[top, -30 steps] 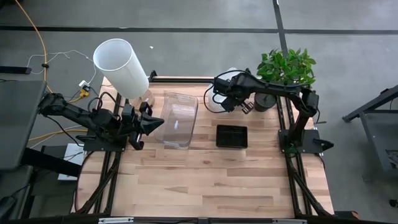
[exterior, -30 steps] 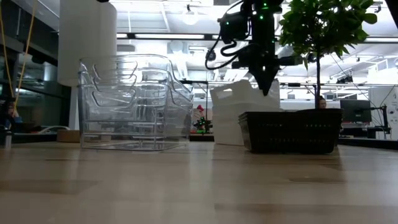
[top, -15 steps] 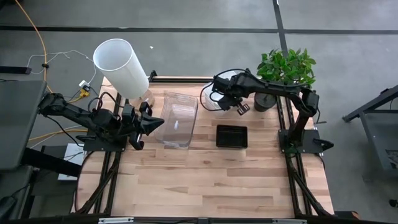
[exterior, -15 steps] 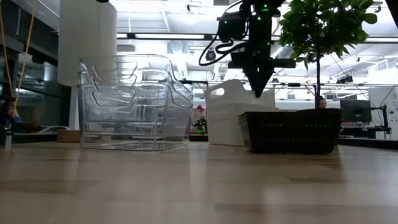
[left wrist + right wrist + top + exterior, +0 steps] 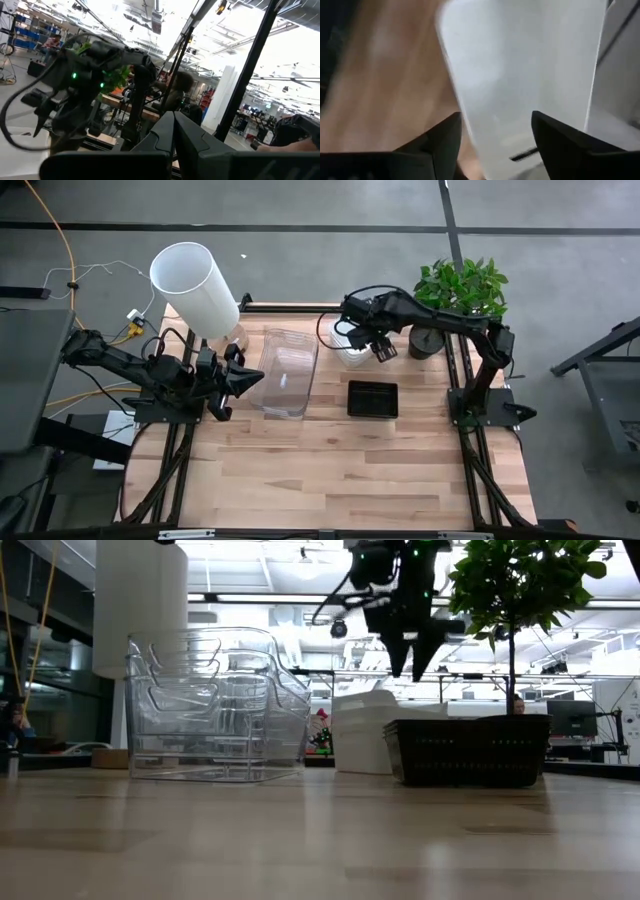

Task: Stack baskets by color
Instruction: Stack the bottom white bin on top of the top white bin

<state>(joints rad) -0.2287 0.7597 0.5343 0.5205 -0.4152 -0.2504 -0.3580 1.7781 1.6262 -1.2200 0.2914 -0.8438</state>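
Note:
A white basket (image 5: pixel 350 346) (image 5: pixel 362 732) stands flat on the table at the far middle. My right gripper (image 5: pixel 412 668) (image 5: pixel 383 350) hangs just above it, open, fingers pointing down with nothing between them. The right wrist view looks down on the white basket (image 5: pixel 520 70) below the spread fingers. A black basket (image 5: pixel 373 399) (image 5: pixel 468 750) rests on its base nearer the table's front. The clear baskets (image 5: pixel 285 370) (image 5: pixel 215 705) sit nested, left of centre. My left gripper (image 5: pixel 250 378) (image 5: pixel 172 145) waits shut beside them at the table's left edge.
A tall white cylinder (image 5: pixel 195 285) stands at the far left corner and a potted plant (image 5: pixel 460 290) at the far right corner. The near half of the wooden table (image 5: pixel 330 470) is bare wood.
My right gripper has opened and let go of the white basket, rolled at the wrist and risen a little. The basket, tilted with one end raised a second ago, has shifted slightly toward the table's left and now lies level on the table.

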